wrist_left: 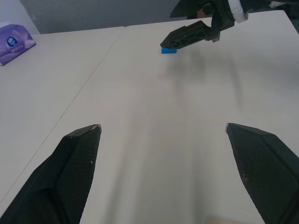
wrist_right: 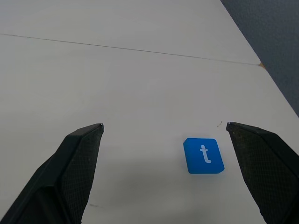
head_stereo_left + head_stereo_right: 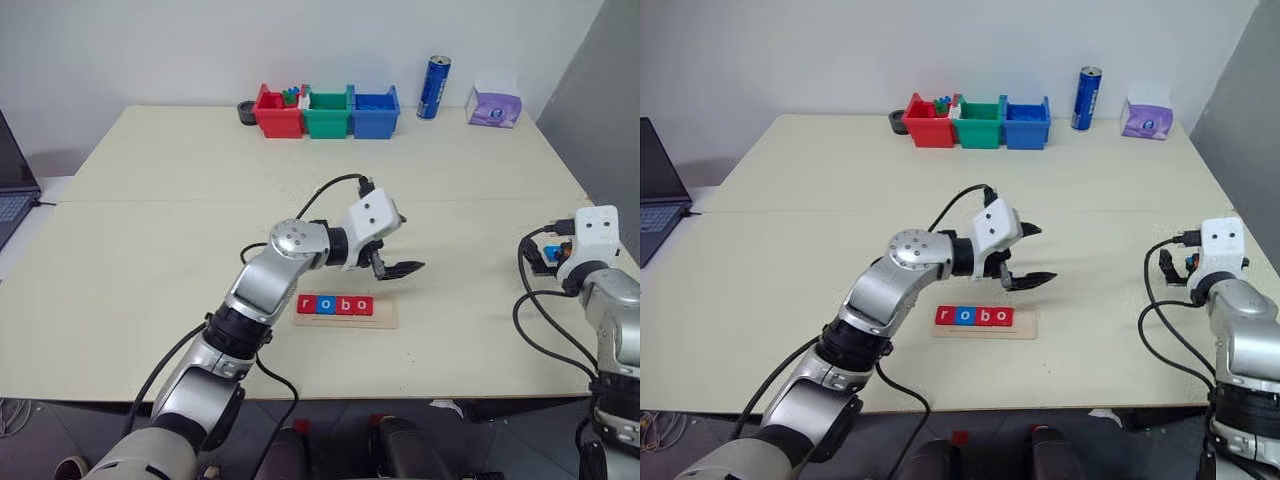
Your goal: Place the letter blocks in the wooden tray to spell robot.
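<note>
Wooden tray (image 3: 346,313) holds r-o-b-o; blue t block (image 2: 203,155) lies loose beyond its right end, under spread right hand (image 2: 166,128); left hand (image 3: 1028,254) spread, empty.

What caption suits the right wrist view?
Open right gripper poised over the blue t block lying flat on the table.

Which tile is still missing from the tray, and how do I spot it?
Go to the cream table's right edge, by the right gripper, open above it. There lies a lone blue square tile with a white "t", apart from the pale wooden tray.
</note>
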You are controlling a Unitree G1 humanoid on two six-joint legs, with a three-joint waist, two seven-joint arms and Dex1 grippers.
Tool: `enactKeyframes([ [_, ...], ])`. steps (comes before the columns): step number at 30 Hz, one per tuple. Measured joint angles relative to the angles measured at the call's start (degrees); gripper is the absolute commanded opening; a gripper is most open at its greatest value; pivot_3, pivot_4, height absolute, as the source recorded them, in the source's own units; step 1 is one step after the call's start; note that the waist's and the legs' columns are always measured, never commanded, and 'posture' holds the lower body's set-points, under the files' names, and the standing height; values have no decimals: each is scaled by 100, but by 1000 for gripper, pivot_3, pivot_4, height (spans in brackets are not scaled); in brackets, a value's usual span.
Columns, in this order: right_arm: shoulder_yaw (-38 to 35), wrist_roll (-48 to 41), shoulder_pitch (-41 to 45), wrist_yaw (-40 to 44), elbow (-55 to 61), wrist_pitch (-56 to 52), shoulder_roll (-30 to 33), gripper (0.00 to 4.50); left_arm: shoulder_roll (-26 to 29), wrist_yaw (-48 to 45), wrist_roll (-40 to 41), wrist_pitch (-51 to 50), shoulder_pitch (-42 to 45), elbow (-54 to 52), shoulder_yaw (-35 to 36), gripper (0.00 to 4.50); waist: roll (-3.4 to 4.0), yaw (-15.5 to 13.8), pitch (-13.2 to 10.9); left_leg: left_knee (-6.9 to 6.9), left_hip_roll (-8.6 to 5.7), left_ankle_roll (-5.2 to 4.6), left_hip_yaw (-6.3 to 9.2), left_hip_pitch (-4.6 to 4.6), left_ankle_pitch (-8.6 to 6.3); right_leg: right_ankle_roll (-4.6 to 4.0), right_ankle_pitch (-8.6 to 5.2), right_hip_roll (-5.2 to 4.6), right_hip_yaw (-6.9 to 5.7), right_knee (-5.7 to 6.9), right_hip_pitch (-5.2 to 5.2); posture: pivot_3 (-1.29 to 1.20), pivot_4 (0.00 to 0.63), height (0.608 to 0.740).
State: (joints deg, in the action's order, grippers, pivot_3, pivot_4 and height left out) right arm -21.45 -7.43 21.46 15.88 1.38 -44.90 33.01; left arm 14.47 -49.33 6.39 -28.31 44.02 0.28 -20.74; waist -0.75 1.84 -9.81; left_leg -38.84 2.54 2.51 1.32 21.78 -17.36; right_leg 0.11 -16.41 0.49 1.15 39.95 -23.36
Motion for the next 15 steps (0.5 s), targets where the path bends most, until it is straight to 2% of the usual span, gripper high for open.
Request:
enactKeyframes([
  [5, 46, -36, 749, 153, -1432, 208, 415, 4475, -210, -5, -6, 14, 117, 113, -40, 4500, 1, -15, 0, -3, -2, 0, -7, 2, 0, 0, 0, -5, 2, -2, 0, 0, 150, 740],
  [10, 419, 141, 1667, 295, -3186, 541, 730, 4475, -354, -25, -5, 45, 251, 194, -56, 4500, 3, -12, 1, 0, -2, 2, -12, 1, 1, 0, 0, -6, 6, -5, 0, 0, 150, 740],
  [15, 819, 276, 2015, 516, -4282, 640, 843, 4475, -345, -48, -7, 106, 252, 207, -72, 4500, 4, -18, 1, 0, 0, 5, -13, 3, 3, 0, 0, -8, 5, -6, 0, 0, 150, 740],
])
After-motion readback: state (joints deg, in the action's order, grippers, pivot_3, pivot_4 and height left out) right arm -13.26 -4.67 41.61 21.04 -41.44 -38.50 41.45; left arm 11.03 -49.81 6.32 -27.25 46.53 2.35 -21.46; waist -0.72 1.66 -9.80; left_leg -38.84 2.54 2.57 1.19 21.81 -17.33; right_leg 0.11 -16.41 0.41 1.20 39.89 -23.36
